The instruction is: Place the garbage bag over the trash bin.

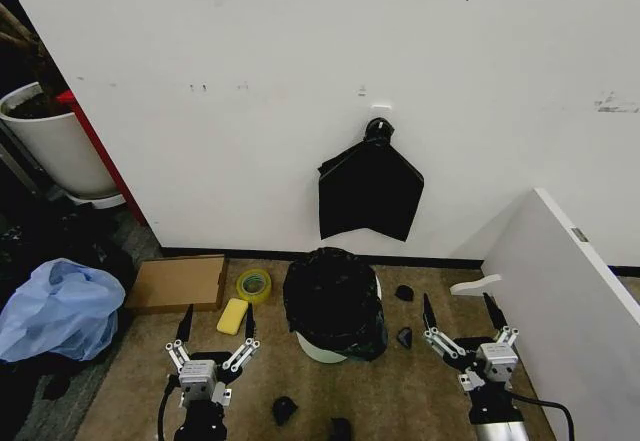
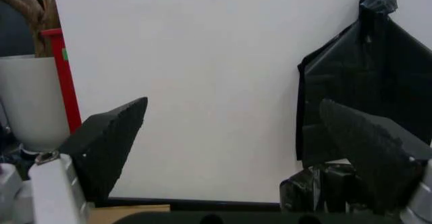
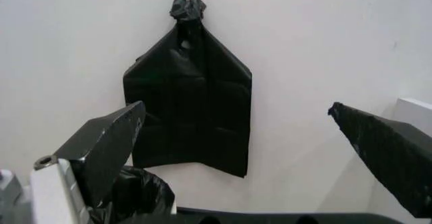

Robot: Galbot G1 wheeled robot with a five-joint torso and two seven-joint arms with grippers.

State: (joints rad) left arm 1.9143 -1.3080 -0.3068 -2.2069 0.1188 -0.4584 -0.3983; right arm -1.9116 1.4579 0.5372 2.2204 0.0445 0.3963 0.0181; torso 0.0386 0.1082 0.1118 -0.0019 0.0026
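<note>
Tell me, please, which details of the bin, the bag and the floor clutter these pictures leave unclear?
- Trash bin: head view, the garbage bag drapes over its rim and most of its wall, leaving a white strip near the base.
- Bag's inside: too dark to read.
- Small black objects on the floor: too small to identify.
- Left gripper and right gripper: open, holding nothing.

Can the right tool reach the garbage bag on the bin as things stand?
Probably yes: the right tool is open, beside the garbage bag draped over the trash bin, with two small black objects on the floor between them.
</note>
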